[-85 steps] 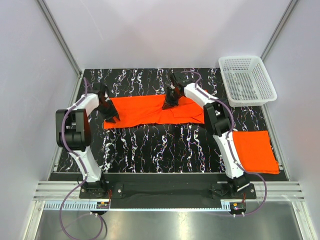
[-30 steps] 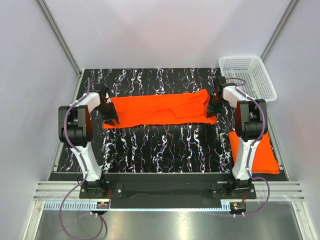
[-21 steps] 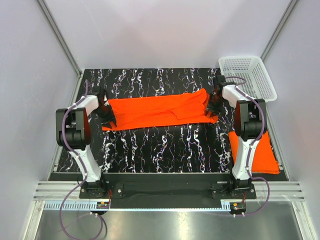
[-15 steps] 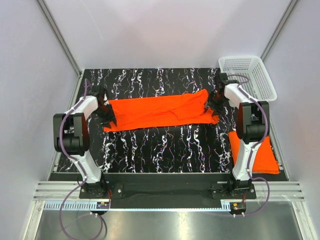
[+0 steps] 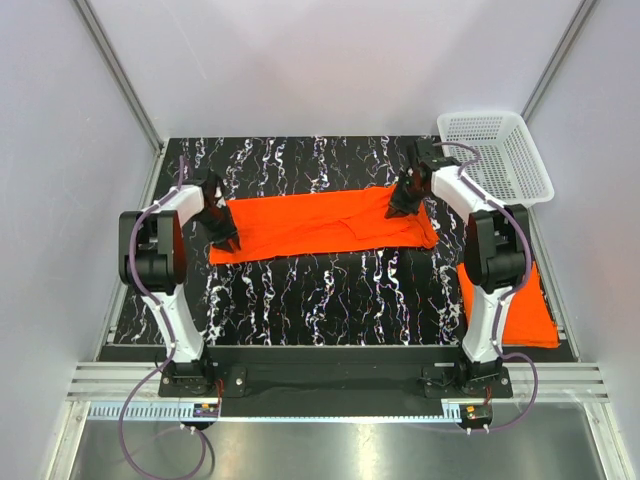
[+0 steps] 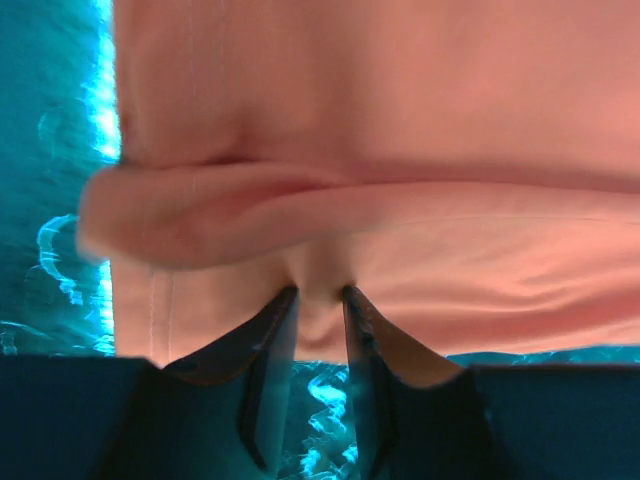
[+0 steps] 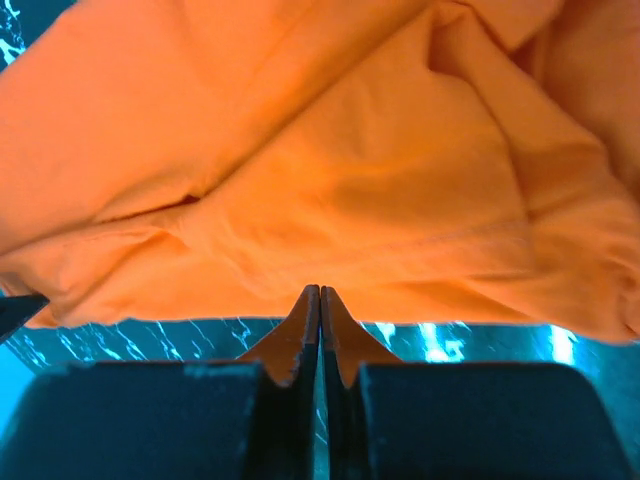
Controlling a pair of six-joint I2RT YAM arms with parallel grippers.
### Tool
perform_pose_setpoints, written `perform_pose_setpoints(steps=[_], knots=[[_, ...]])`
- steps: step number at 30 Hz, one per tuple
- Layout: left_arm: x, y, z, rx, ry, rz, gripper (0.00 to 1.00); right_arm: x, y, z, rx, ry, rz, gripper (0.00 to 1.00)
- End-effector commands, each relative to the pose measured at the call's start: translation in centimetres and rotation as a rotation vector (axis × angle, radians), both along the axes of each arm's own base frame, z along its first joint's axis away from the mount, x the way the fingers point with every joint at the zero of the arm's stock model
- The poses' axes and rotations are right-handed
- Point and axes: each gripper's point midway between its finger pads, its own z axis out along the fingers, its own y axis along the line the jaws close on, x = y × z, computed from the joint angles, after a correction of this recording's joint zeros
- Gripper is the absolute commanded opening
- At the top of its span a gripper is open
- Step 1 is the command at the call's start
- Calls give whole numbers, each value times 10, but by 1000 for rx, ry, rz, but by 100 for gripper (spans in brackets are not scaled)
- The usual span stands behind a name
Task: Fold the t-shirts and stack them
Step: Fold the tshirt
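Note:
A bright orange t-shirt (image 5: 320,222) lies stretched in a long strip across the middle of the black marbled table. My left gripper (image 5: 222,236) is shut on its left edge; in the left wrist view the cloth (image 6: 400,150) bunches between the jaws of that gripper (image 6: 318,294). My right gripper (image 5: 401,200) is at the shirt's upper right; in the right wrist view its jaws (image 7: 320,290) are pressed together at the edge of the cloth (image 7: 300,150). A second orange t-shirt (image 5: 515,300) lies folded at the near right, partly hidden by the right arm.
A white plastic mesh basket (image 5: 495,158) stands at the far right corner. The table (image 5: 330,300) has aluminium rails along its edges and grey walls on three sides. Both arm bases sit at the near edge.
My right gripper pulled the shirt's right end out to the right, then moved back left and up along the top edge. The left gripper stayed at the left edge.

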Motion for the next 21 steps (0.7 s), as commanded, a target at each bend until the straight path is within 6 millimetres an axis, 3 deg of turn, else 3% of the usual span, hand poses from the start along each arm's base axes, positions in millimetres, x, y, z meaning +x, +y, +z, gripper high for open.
perform_pose_setpoints(steps=[1,6,14,17,18,20,21], knots=[[2,-1,-7,-6,19,24,32,20,14,-5,19,-47,-47,5],[-44,-9,-18,-42,106,59,33,30,18,-22,-18,-74,-77,3],[-108,-37,-2,-147,133,83,33,47,13,-61,-134,-76,-36,3],[-134,-49,2,-183,150,82,33,63,10,-68,-183,-109,15,3],[-142,-57,2,-191,155,63,34,75,13,-61,-190,-147,50,3],[-159,-68,4,-214,155,61,34,83,20,-72,-179,-146,88,4],[-168,-78,5,-220,158,29,34,94,28,-62,-148,-179,105,5]])
